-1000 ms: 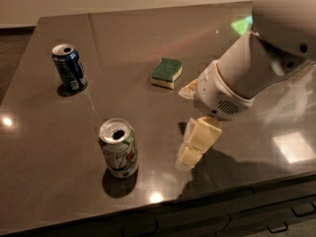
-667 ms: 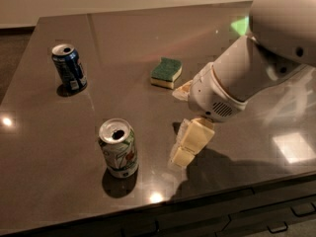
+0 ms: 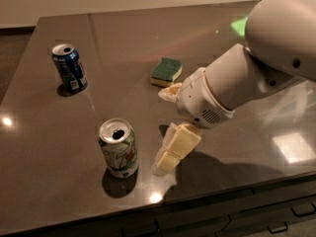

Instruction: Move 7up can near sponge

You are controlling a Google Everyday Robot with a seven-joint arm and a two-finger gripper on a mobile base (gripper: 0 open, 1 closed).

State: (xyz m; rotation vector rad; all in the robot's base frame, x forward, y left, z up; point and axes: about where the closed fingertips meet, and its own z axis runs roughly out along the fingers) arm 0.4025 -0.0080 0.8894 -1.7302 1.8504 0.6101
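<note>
Green-and-white 7up can (image 3: 118, 149) stands upright near the bench's (image 3: 59, 191) front edge, well apart from the sponge (image 3: 166, 71). The gripper (image 3: 163, 131) hangs just right of it, spread wide and empty. This looks like the approach; next it must straddle the can and close.

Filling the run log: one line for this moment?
gripper open, right of 7up can, apart | can upright, front | sponge farther back | not yet grasped

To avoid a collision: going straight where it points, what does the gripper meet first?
The gripper, beside the 7up can, points downward: probably the table first, though depth is unclear.
</note>
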